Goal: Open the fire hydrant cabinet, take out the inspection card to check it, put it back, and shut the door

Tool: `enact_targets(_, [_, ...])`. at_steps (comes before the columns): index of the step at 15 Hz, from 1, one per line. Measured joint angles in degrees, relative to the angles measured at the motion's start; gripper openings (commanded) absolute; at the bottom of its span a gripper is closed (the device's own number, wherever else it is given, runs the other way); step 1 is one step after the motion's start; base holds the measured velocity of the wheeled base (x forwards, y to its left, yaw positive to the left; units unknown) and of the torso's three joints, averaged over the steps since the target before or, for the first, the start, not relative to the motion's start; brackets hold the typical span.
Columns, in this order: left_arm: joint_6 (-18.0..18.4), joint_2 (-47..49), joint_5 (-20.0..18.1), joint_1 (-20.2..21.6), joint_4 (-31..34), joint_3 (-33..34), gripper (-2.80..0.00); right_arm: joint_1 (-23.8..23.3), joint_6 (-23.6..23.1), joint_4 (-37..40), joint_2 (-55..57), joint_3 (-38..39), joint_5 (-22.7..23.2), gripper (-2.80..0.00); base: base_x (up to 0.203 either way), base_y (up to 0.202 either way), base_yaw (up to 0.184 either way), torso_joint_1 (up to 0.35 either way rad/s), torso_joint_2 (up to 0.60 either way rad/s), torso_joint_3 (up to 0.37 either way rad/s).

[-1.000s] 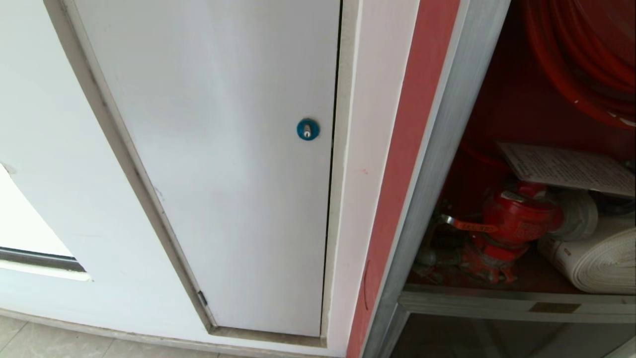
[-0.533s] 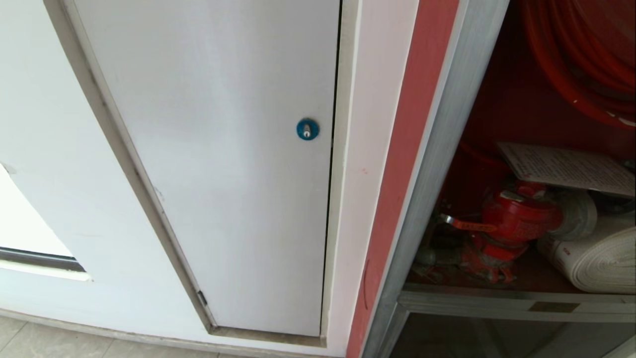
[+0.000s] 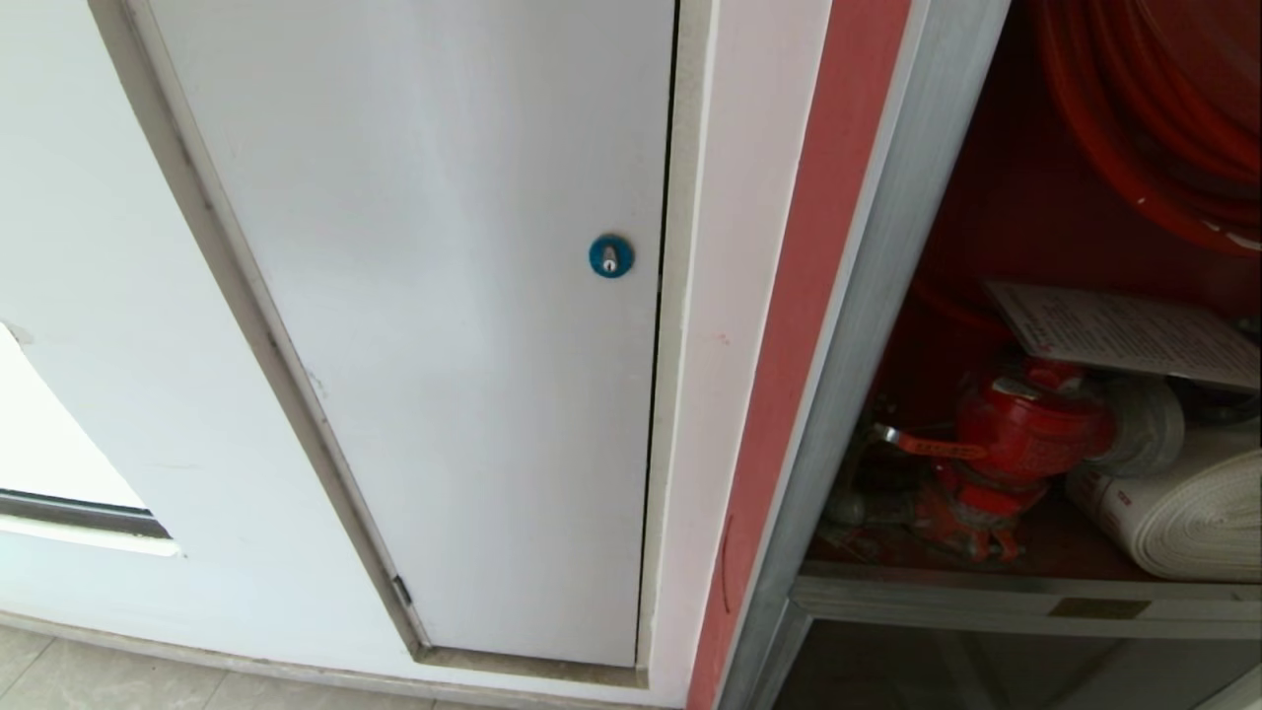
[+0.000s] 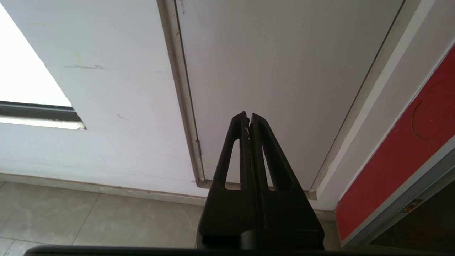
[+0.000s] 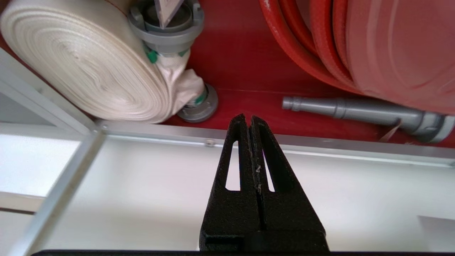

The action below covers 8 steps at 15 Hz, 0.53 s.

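Hovering my right gripper (image 5: 249,119) pressed together at the fire hydrant cabinet (image 5: 245,64) sill — empty, inspection card (image 3: 1124,335) resting on the valve — left gripper (image 4: 248,116) pressed together too.

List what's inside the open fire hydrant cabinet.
Inside the cabinet: red hose reel, red valve, white rolled hose, grey nozzle, and the inspection card covering what's beneath.

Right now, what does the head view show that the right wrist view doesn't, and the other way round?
Head view only: the white panel door with its blue lock, and the red hydrant valve.
Right wrist view only: the shut right gripper and a grey nozzle.
Both: the fire hydrant cabinet, its red hose reel and white rolled hose, and the inspection card.
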Motion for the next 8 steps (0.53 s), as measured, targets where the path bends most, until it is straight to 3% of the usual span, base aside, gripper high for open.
enact_targets(5, [0.0, 0.0, 0.0, 0.0, 0.0, 0.0, -2.8, 0.47, 3.14, 0.0, -0.05, 0.27, 0.66, -2.8, 0.0, 0.0, 0.0, 0.0, 0.0, 0.0])
enact_targets(8, [0.02, 0.0, 0.0, 0.0, 0.0, 0.0, -2.8, 3.07, 9.61, 0.09, -0.27, 0.04, 0.43, -2.8, 0.0, 0.0, 0.0, 0.0, 0.0, 0.0])
